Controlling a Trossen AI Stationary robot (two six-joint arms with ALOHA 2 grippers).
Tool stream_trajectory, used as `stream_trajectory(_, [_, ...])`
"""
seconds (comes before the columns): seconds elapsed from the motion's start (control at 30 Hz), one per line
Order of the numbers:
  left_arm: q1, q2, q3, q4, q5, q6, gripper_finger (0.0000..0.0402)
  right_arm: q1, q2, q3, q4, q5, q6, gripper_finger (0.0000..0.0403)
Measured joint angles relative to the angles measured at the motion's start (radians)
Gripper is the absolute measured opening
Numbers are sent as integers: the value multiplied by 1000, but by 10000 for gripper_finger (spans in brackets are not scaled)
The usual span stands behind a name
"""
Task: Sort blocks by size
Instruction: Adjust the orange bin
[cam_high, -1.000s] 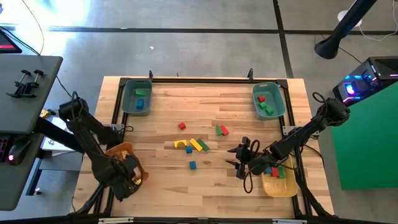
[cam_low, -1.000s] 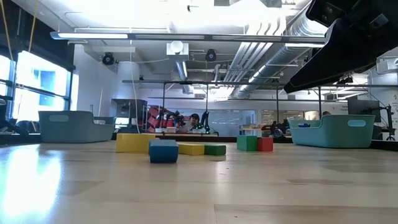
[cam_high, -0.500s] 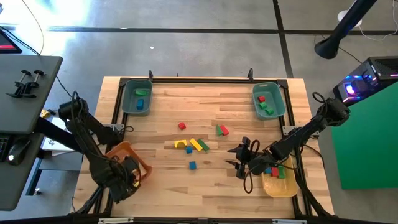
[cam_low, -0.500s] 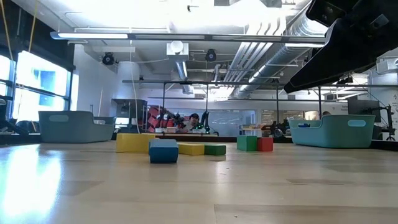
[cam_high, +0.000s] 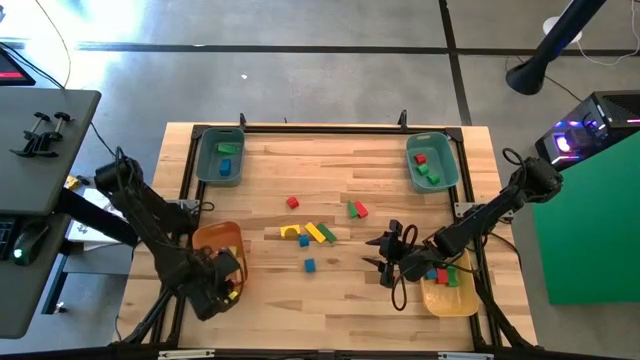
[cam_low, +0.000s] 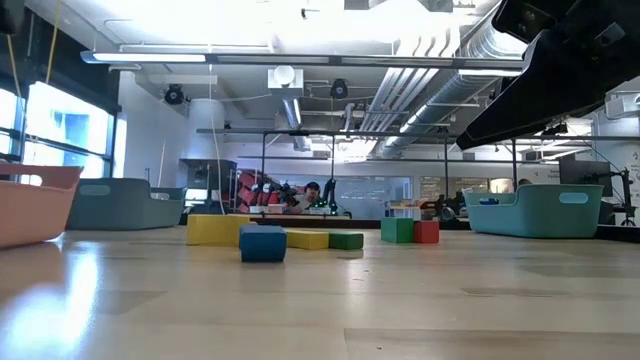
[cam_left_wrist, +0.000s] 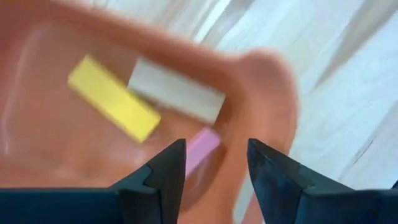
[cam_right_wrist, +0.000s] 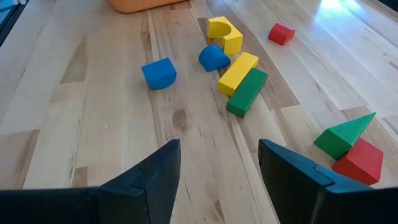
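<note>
Two grippers parted, gripping nothing: left gripper (cam_left_wrist: 211, 163) over orange bin (cam_high: 216, 242) rim, above yellow bar (cam_left_wrist: 113, 107), pale bar (cam_left_wrist: 176, 98), seemingly pink block (cam_left_wrist: 200, 146); right gripper (cam_right_wrist: 219, 165) facing loose blocks (cam_high: 318, 233) mid-table (cam_high: 330, 300).

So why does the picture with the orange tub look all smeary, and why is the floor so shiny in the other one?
Left wrist view: the orange bin and the yellow block inside it are motion-blurred. Low view: window light glares off the table, and the nearest tabletop is out of focus. Right wrist view: sharp, with window glare at the table's far corner.
</note>
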Motion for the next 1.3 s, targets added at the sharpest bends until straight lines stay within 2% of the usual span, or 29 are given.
stream_trajectory(0.2, [76,0,-5,36,-70,90,131,0,0,0,1,0,5,211])
stream_trajectory(0.37, [96,1,-32,86,30,97,112,0,0,0,7,0,5,211])
stream_trajectory(0.5, [60,1,-35,150,115,59,96,0,0,0,7,0,8,211])
stream_trajectory(0.73, [-74,1,-35,157,204,-195,65,0,0,0,7,0,6,211])
stream_trajectory(1.0, [-222,1,-35,152,203,-560,34,0,0,0,6,0,0,211])
stream_trajectory(1.1, [-246,-2,-35,153,189,-626,22,0,0,0,7,0,-2,211])
stream_trajectory(1.3, [-239,-4,-2,161,159,-655,1,0,0,-3,7,0,0,211])
